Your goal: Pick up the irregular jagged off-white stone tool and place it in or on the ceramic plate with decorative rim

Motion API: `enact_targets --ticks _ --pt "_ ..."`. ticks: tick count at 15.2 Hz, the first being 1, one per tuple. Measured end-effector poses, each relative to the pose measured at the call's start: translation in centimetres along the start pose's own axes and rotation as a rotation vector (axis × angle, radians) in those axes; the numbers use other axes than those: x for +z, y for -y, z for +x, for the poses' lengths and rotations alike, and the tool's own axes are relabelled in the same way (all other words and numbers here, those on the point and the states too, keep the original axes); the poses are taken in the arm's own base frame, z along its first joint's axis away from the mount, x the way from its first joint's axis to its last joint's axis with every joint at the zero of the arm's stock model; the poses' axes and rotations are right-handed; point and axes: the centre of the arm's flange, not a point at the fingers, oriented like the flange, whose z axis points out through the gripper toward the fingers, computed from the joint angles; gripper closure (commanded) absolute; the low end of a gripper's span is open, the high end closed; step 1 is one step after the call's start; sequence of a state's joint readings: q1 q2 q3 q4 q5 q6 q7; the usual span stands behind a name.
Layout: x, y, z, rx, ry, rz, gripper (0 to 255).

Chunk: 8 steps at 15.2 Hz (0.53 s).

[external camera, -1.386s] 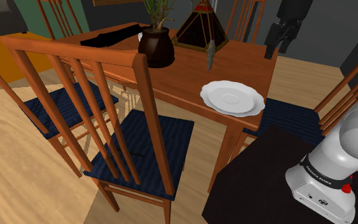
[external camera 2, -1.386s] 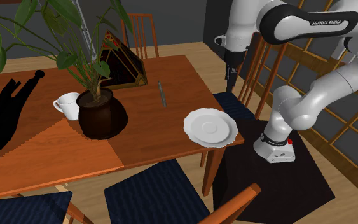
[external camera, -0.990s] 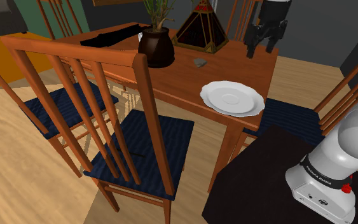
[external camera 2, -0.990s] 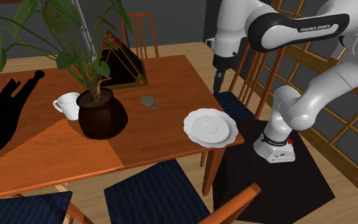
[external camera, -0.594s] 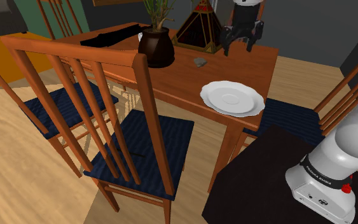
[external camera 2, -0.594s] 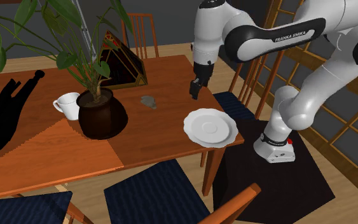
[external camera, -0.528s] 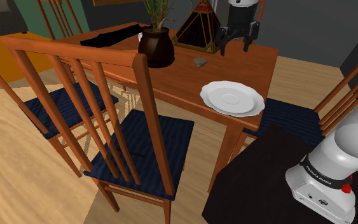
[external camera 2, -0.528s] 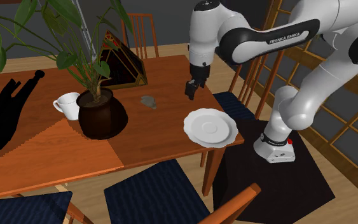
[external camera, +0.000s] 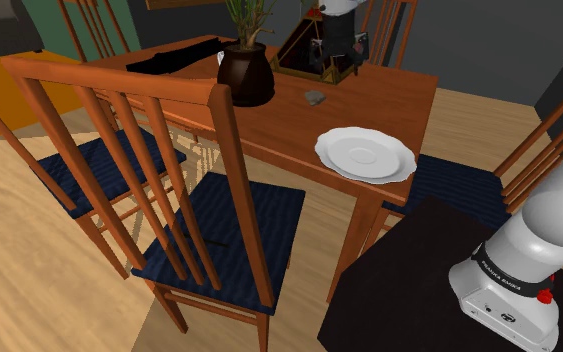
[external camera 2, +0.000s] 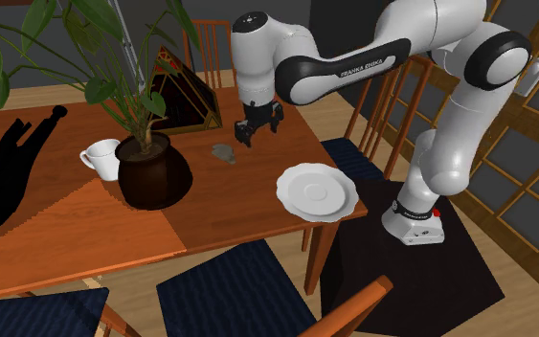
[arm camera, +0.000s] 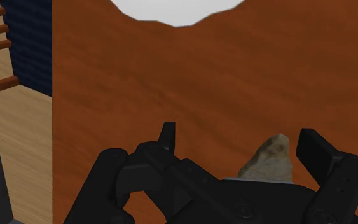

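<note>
Reddish wooden tabletop (external camera 2: 221,209) with white scallop-rimmed plate (external camera 2: 294,178) at its edge. Pale jagged stone (external camera 2: 225,152) lying on bare wood near the plate, apart from it. Black tool (external camera 2: 259,132) over the stone, spread wide. Around the plate: blue-seated chairs (external camera: 231,226), light plank floor (external camera: 29,262).

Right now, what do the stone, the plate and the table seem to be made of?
Stone: looks like rough rock, matte, mottled beige and grey, with a jagged outline.
Plate: plain white and smooth with a wavy rim; perhaps glazed ceramic, but the look leaves it open.
Table: wood, reddish brown, with grain streaks and a slight sheen.
</note>
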State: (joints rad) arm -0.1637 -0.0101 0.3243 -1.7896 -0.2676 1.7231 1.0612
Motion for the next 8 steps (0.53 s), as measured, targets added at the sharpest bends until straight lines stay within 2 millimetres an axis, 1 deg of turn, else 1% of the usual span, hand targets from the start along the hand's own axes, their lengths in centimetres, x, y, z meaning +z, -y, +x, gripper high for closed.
enact_targets --ticks 5,6,8 --pt "1.3 3.7 5.0 0.206 -0.031 -0.059 0" --pt "1.7 3.9 5.6 0.226 -0.034 -0.064 0" --pt "2.5 4.1 6.0 0.241 -0.037 -0.069 0"
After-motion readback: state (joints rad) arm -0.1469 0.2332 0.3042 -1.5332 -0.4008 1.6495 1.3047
